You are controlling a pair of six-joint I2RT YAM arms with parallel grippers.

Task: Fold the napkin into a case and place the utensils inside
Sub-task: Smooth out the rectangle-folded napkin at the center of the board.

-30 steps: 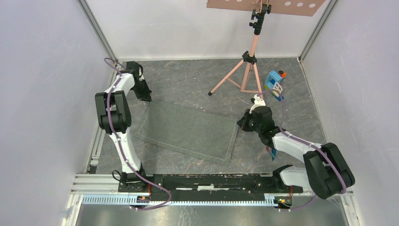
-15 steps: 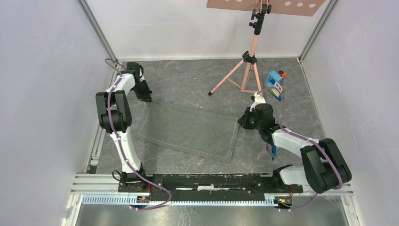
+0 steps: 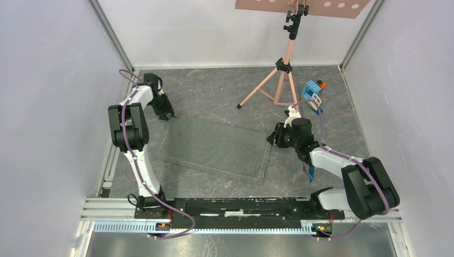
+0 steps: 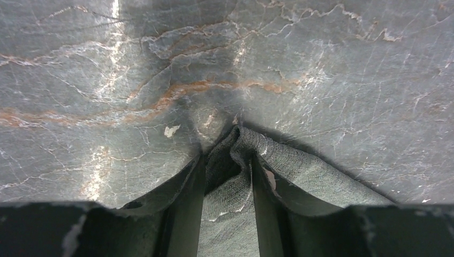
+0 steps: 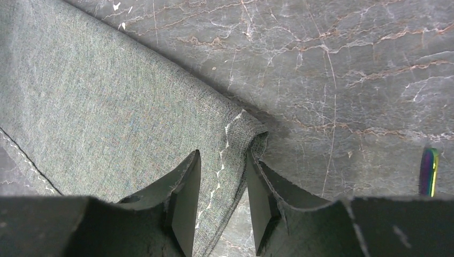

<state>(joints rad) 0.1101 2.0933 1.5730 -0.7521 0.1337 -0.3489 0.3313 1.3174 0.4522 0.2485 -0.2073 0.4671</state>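
The dark grey napkin [image 3: 214, 147] lies flat as a long folded rectangle in the middle of the table. My left gripper [image 3: 167, 114] stands over its far left corner, jaws apart. In the left wrist view that gripper [image 4: 226, 160] is open, with the bunched napkin [image 4: 229, 206] corner lying loose between the fingers. My right gripper [image 3: 273, 137] is at the far right corner. It is also open [image 5: 222, 156], straddling the stitched napkin [image 5: 107, 101] edge. One blue utensil [image 3: 309, 172] peeks out under the right forearm, and its tip [image 5: 428, 172] shows at the right of the right wrist view.
A pink tripod [image 3: 281, 75] stands at the back centre. A blue-and-white toy block house [image 3: 312, 95] sits behind the right gripper. White walls close in both sides, and the metal rail [image 3: 241, 206] with the arm bases runs along the near edge.
Both grippers went from shut to open, letting go of the napkin's far corners. The left gripper shifted slightly toward me and the right one slightly left; the napkin stays flat.
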